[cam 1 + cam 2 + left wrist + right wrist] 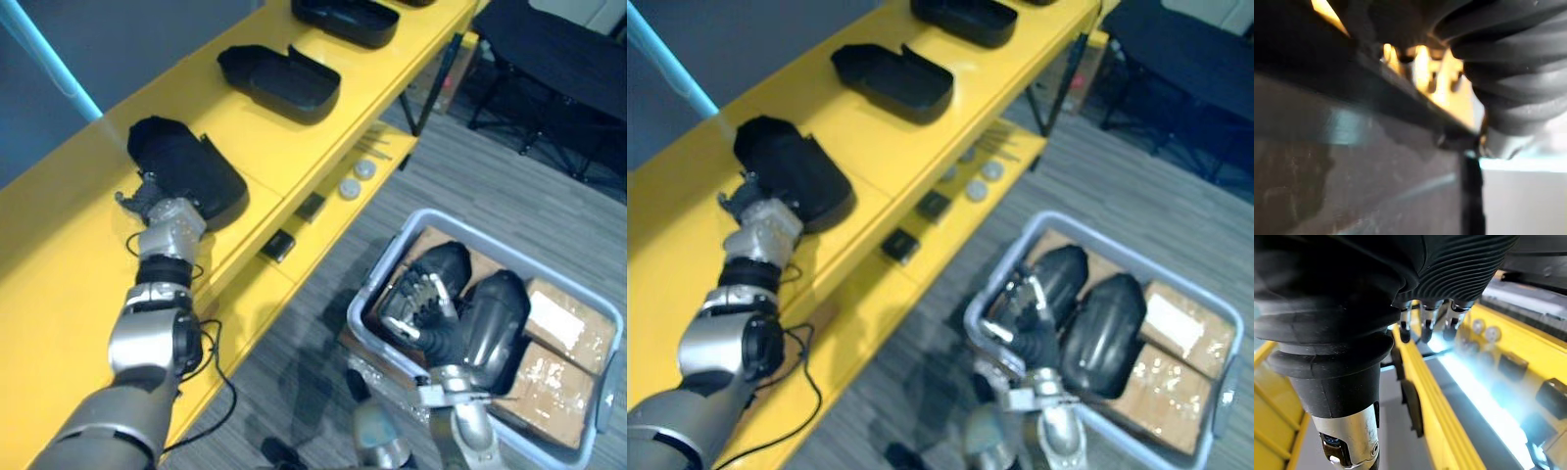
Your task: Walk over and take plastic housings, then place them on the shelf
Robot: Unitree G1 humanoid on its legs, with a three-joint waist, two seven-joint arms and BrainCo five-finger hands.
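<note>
Right robot hand (416, 299) over bin (361, 311); left robot hand (157, 208) at housing (191, 166) edge.

At least four housings (279, 83) line the shelf (59, 255); two more lie in the bin (361, 311) (on the floor (490, 186), right).

Workshop or assembly area: long yellow shelf (78, 245) with black housings (279, 83) lined on top, small parts (350, 188) on its lower level, grey bin (361, 315) of housings beside it on grey floor (470, 176).
</note>
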